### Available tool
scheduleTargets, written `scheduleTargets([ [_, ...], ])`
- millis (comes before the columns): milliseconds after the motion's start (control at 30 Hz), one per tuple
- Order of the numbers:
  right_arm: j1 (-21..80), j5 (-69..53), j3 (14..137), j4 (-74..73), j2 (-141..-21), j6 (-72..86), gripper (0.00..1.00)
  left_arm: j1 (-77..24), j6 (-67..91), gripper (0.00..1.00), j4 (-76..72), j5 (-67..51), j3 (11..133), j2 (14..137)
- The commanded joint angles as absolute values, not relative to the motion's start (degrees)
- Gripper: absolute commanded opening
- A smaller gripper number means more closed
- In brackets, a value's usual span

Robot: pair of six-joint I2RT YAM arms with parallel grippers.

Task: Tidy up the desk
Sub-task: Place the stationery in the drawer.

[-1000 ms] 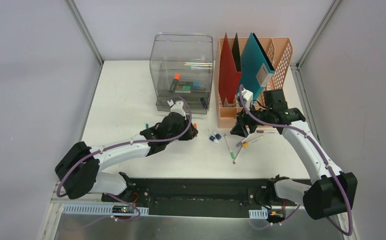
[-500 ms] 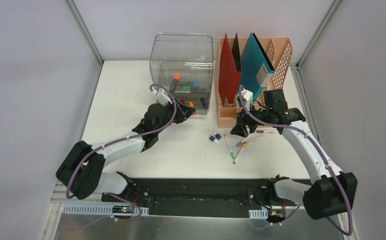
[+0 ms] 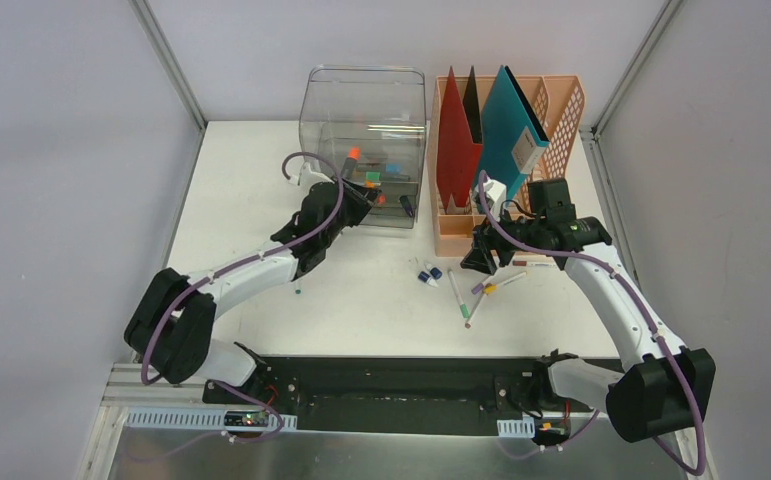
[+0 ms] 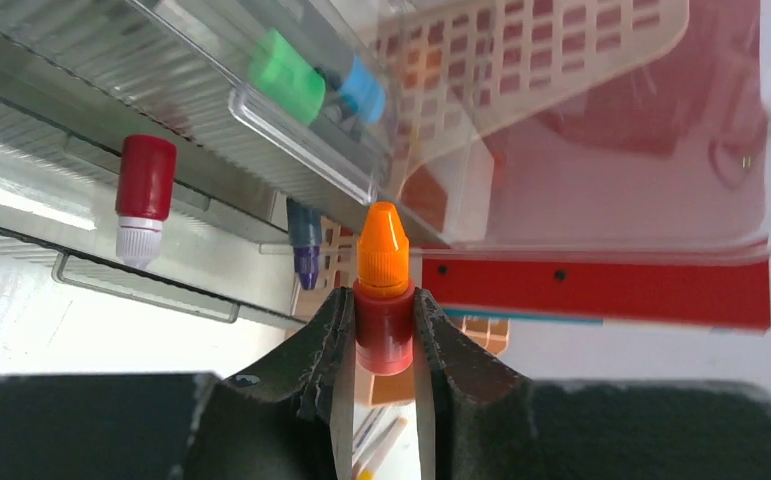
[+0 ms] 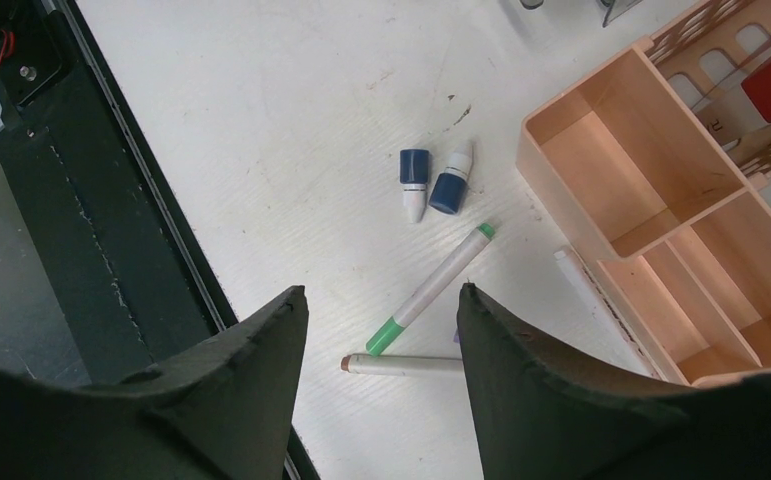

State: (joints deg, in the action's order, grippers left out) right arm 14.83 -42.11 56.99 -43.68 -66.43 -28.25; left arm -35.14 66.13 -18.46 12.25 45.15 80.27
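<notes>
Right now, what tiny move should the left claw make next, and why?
Probably ease forward toward the clear drawer box: the left claw grips an orange-capped bottle right before it, and a red-capped bottle already lies inside.

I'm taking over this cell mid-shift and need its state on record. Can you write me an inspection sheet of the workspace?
Surface: desk, white, faint marks.
Job's things: clear drawer box and peach file rack side by side at the far edge; red folder and teal folder stand in the rack.
Clutter: blue-capped bottles, green-tipped marker and other pens loose in front of the rack.
Grippers: left gripper shut on an orange-capped bottle at the drawer box; right gripper open, empty, above the pens.
Cables: purple cables along both arms; no snag seen.
Surroundings: grey walls, aluminium rails.
</notes>
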Motion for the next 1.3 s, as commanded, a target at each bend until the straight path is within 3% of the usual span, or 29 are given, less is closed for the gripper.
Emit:
scheduleTargets([
  [0, 14.7, -41.9, 57.7, -43.1, -65.0, -29.5, 0.59, -34.5, 75.3, 0.0, -7.9, 19.5, 50.1, 82.0],
  [333, 14.8, -41.5, 57.7, -43.1, -65.2, -29.7, 0.59, -34.5, 78.7, 0.04, -3.7, 22.4, 55.9, 85.8],
  [533, 15.0, -41.3, 57.7, -43.1, -65.4, -29.9, 0.59, -34.2, 79.7, 0.21, -3.7, 21.1, 57.2, 88.4],
  [667, 14.9, -41.1, 57.7, -43.1, -65.4, -29.9, 0.59, -34.0, 79.4, 0.43, -3.9, 19.9, 57.6, 88.9],
  [933, 14.9, -41.0, 57.6, -43.1, -65.5, -30.0, 0.59, -33.9, 76.6, 0.51, -4.9, 17.2, 56.9, 86.9],
  [1267, 14.9, -40.2, 57.6, -43.1, -65.5, -30.2, 0.59, -33.9, 55.2, 0.59, -27.0, -6.7, 48.9, 83.9],
])
